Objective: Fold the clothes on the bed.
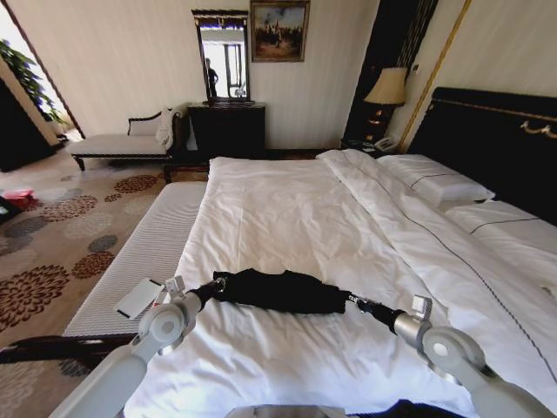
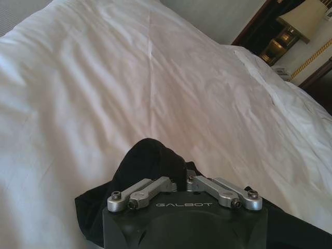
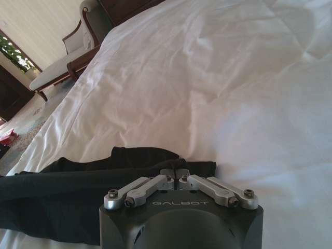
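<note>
Both my grippers are clamped on the black T-shirt (image 1: pixel 280 291): left gripper (image 1: pixel 214 286) pinching one end, right gripper (image 1: pixel 351 299) the other. It stretches bunched between them across the bed's white duvet (image 1: pixel 287 218), near the foot.

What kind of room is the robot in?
Most likely a hotel bedroom: a big white bed with a tall dark headboard, a bedside lamp, and a chaise longue by the wall.

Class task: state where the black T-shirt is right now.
In the head view the black T-shirt stretches across the near part of the bed, held between the left tool and right tool.
</note>
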